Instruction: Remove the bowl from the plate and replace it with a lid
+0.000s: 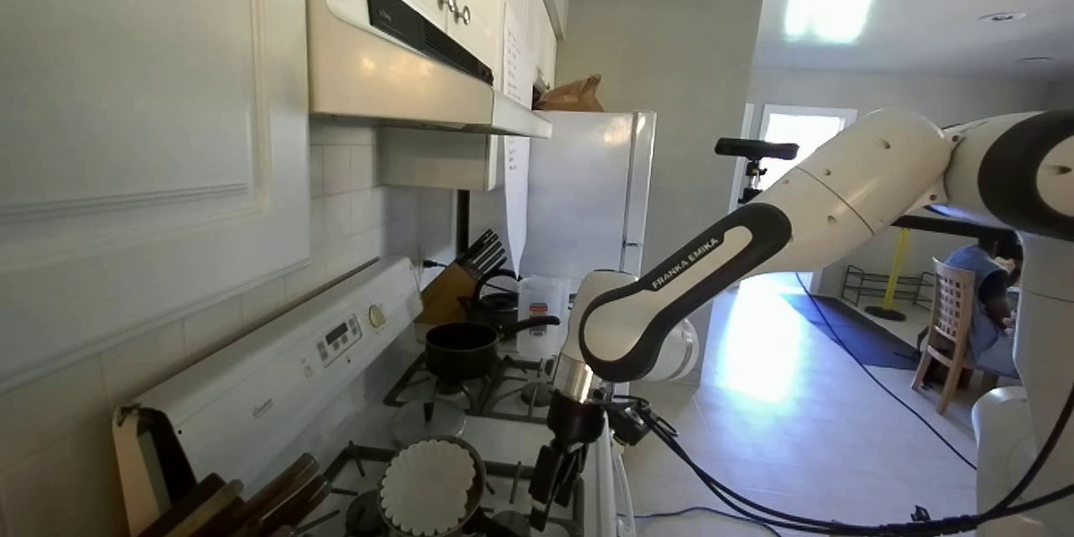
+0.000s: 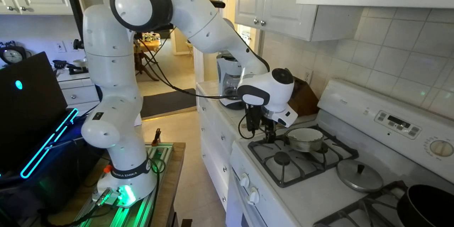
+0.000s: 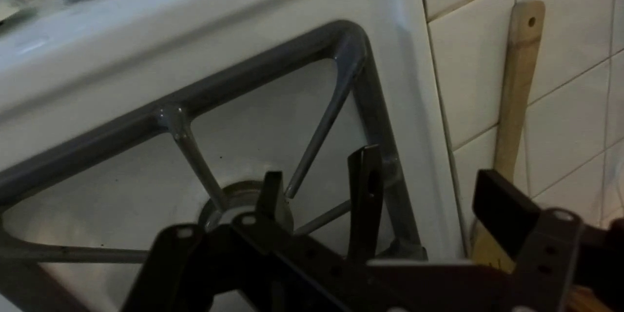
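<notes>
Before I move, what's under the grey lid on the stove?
White stovetop shows around the grey lid; whatever lies directly beneath is covered and can't be seen.

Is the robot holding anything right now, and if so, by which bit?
Nothing is held. In the wrist view, the gripper has its jaws open; the dark saucepan handle shows between them, with a gap on both sides.
</notes>
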You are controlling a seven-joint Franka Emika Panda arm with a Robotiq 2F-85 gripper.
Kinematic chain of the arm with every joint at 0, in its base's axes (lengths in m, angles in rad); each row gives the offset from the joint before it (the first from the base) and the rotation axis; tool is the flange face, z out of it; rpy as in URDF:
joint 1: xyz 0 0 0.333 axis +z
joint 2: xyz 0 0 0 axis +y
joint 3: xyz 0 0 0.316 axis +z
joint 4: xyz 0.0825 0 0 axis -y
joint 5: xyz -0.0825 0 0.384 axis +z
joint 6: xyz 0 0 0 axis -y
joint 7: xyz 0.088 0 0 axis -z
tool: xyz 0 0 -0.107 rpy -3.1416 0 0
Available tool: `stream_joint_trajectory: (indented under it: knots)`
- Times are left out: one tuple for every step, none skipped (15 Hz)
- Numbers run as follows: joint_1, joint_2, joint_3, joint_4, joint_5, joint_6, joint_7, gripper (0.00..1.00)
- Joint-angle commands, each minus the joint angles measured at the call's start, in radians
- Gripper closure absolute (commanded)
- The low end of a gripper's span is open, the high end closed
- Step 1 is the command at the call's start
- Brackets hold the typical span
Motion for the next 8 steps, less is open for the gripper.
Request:
stream_joint_trajectory:
  knots:
    - [-0.004, 0.082, 0.02, 0.062, -0.003, 0.059, 0.002, 0.0]
    - [-0.002, 0.096, 0.026, 0.07, -0.011, 0.082, 0.009, 0.0]
    - [-0.001, 0.11, 0.035, 0.08, -0.015, 0.1, 0.007, 0.0]
    - [-0.001, 0.123, 0.045, 0.089, -0.014, 0.114, 0.007, 0.0]
    - [0.002, 0.135, 0.056, 0.098, -0.018, 0.128, 0.011, 0.01]
    - [0.005, 0.146, 0.069, 0.103, -0.019, 0.145, 0.014, 0.02]
    - [0.006, 0.155, 0.08, 0.109, -0.023, 0.157, 0.017, 0.03]
    - [0.005, 0.162, 0.091, 0.114, -0.025, 0.165, 0.016, 0.06]
